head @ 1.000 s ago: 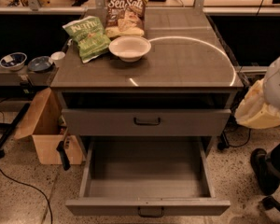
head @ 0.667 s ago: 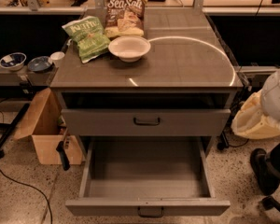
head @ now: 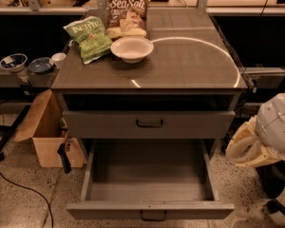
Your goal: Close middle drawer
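At the foot of the cabinet (head: 194,65) the wide grey middle drawer (head: 149,175) stands pulled out, gripper (head: 247,148) beside it, grip unreadable.

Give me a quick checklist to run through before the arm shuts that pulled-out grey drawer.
1. Wide grey metal drawer with low front panel pulled out: ok.
2. Its flat tray free of anything sticking up: ok.
3. Small dark loop handle unobstructed: ok.
4. Gripper lined up with the drawer front: not ok, it is off to the right, beside the cabinet.
5. Brown cardboard box on the left apart from the drawer: ok.
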